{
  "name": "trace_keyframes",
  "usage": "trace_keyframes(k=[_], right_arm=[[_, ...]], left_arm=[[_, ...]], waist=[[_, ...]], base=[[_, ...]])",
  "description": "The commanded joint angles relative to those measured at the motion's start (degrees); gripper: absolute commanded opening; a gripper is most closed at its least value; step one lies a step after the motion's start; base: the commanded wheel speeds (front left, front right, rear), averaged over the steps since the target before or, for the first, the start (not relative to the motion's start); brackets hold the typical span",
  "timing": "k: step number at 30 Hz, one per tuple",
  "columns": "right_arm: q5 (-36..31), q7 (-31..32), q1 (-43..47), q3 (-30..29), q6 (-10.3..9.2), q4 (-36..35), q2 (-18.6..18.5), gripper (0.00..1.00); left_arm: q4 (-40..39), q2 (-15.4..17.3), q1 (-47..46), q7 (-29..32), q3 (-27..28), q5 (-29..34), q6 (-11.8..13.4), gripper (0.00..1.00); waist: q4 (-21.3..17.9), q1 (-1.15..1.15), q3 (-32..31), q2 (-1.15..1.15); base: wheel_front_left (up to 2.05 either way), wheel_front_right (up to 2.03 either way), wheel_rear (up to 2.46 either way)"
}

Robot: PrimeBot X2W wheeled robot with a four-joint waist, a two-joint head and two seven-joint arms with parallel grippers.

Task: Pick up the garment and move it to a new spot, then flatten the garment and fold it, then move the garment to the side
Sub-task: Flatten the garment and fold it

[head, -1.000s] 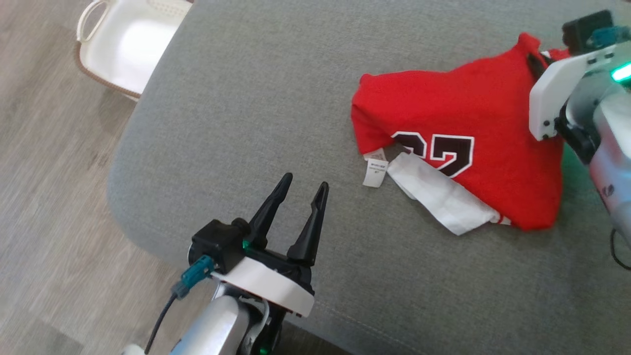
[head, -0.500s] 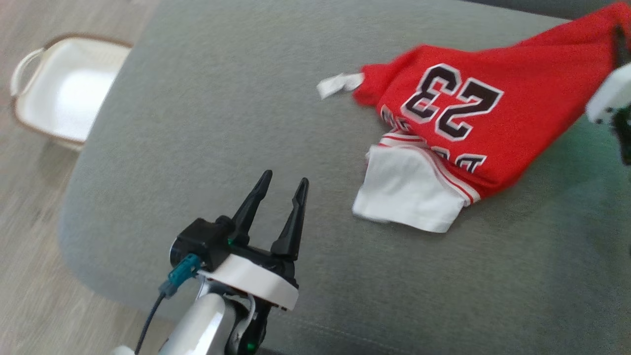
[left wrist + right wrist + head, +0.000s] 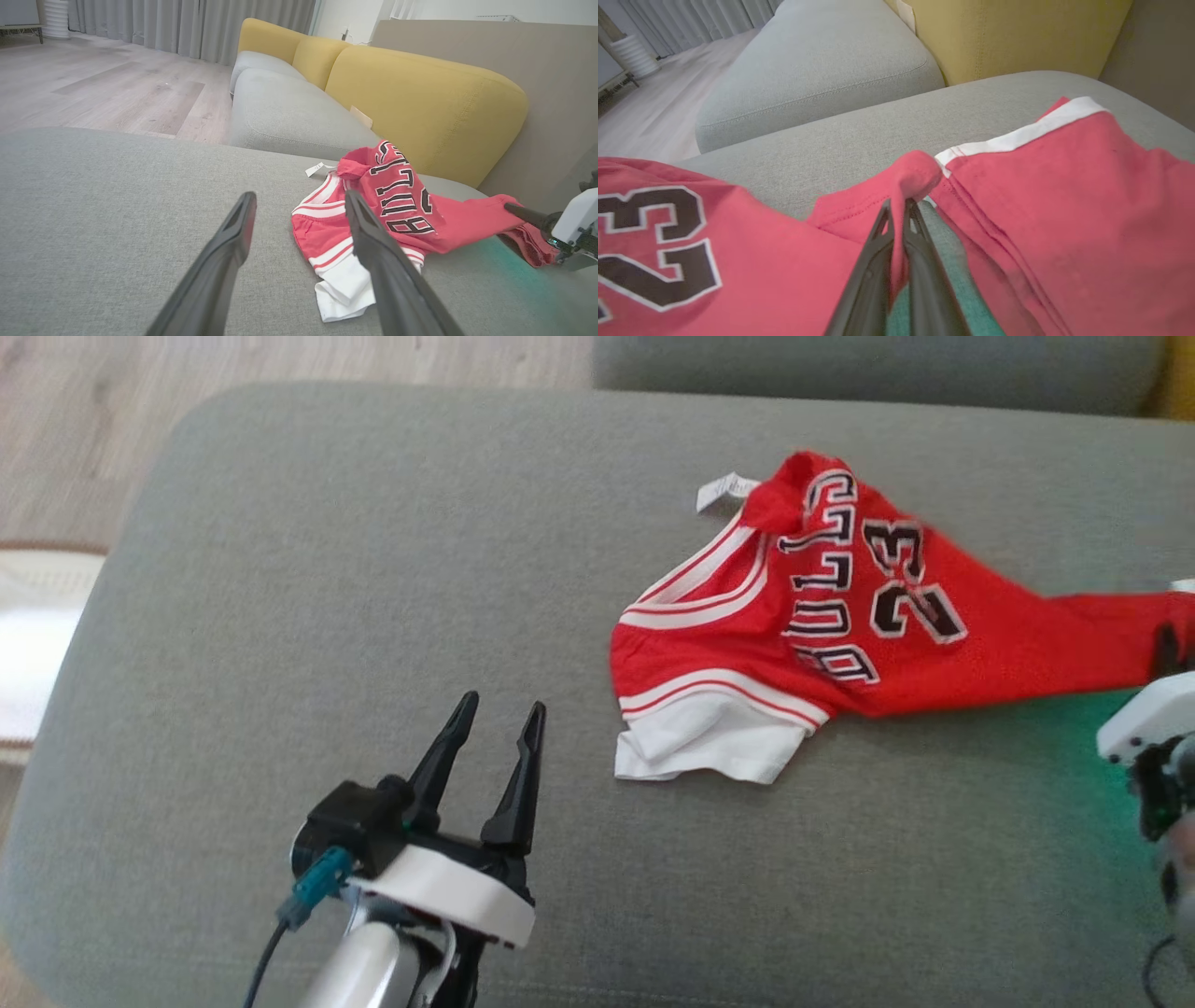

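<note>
Right gripper [image 3: 899, 207] pinches a fold of the jersey [image 3: 840, 616], which sprawls on the cushion's [image 3: 373, 523] right. Left gripper [image 3: 502, 707] gapes empty, near left. Best lift well clear before carrying, avoiding drag.

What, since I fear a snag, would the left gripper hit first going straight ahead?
The left gripper would probably meet bare cushion, passing just left of the shirt; its height above the cushion is unclear.

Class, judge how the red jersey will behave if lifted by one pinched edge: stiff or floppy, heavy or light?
Probably floppy: the red jersey lies creased and pulls into a narrow strand toward the right gripper pinching its fold. Likely light: one small pinch holds it. It may drag on the textured grey cushion.
</note>
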Motion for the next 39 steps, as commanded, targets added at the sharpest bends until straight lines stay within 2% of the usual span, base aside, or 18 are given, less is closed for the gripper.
trace_keyframes(k=[1, 11, 12, 17, 18, 19, 22, 24, 27, 32, 35, 39], right_arm=[[-1.9, -0.8, -0.4, -0.6, -0.05, -1.5, 0.3, 0.00], [-17.8, -0.8, 9.4, -18.7, -0.05, -9.6, 7.7, 0.00], [-17.8, -0.8, 9.4, -18.7, -0.05, -9.6, 7.7, 0.00], [-27.7, -0.1, 15.7, -30.0, -0.05, -15.7, 13.6, 0.00], [-29.7, 0.6, 16.6, -31.8, -0.05, -17.7, 14.8, 0.41], [-31.5, 1.3, 17.2, -33.3, -0.05, -20.0, 15.9, 1.00], [-35.7, 3.4, 18.5, -35.4, -0.05, -27.7, 17.6, 1.00], [-33.7, 3.8, 18.3, -32.3, -0.05, -30.3, 17.8, 1.00], [-27.1, 3.1, 18.8, -23.8, -0.05, -33.3, 17.9, 1.00], [-16.9, 3.0, 23.7, -7.7, -0.05, -44.8, 17.9, 1.00], [-13.8, 4.7, 28.1, -2.7, -0.05, -51.7, 17.9, 1.00], [-12.2, 7.2, 32.2, 0.6, -0.05, -57.9, 17.9, 1.00]], left_arm=[[-1.6, 0.1, -0.5, -0.3, 2.6, 0.7, -0.4, 1.00], [-2.1, 0.1, 1.9, -0.3, 4.0, 1.1, -0.3, 1.00], [-2.1, 0.1, 1.9, -0.3, 4.0, 1.1, -0.3, 1.00], [-2.2, 0.1, 2.3, -0.3, 3.9, 1.1, -0.2, 1.00], [-2.2, 0.1, 2.3, -0.3, 3.9, 1.1, -0.2, 1.00], [-2.2, 0.1, 2.3, -0.3, 3.8, 1.1, -0.2, 1.00], [-2.2, 0.1, 2.4, -0.3, 3.9, 1.1, -0.2, 1.00], [-2.1, 0.1, 2.4, -0.3, 3.9, 1.2, -0.3, 1.00], [-2.0, 0.1, 2.4, -0.3, 3.9, 1.2, -0.4, 1.00], [-2.6, 0.1, 2.6, -0.3, 4.1, 1.5, -0.3, 1.00], [-3.3, 0.1, 2.7, -0.3, 4.3, 1.8, -0.2, 1.00], [-3.8, 0.1, 2.7, -0.3, 4.5, 2.1, -0.4, 1.00]], waist=[[-1.8, 0.00, -1.9, 0.00], [-6.0, 0.00, -5.1, 0.00], [-6.0, 0.00, -5.1, 0.00], [-7.1, 0.00, -5.5, 0.00], [-7.3, 0.00, -5.5, 0.00], [-7.5, 0.00, -5.6, 0.00], [-8.0, 0.00, -5.7, 0.00], [-8.1, 0.00, -5.9, 0.00], [-8.3, 0.00, -6.4, 0.00], [-7.9, 0.00, -7.1, 0.00], [-7.0, 0.00, -7.0, 0.00], [-5.6, 0.00, -6.4, 0.00]], base=[[0.00, 0.00, 0.00], [0.00, 0.00, 0.00], [0.00, 0.00, 0.00], [0.00, 0.00, 0.00], [0.00, 0.00, 0.00], [0.00, 0.00, 0.00], [0.00, 0.00, 0.00], [0.00, 0.00, 0.00], [0.00, 0.00, 0.00], [0.00, 0.00, 0.00], [0.00, 0.00, 0.00], [0.00, 0.00, 0.00]])
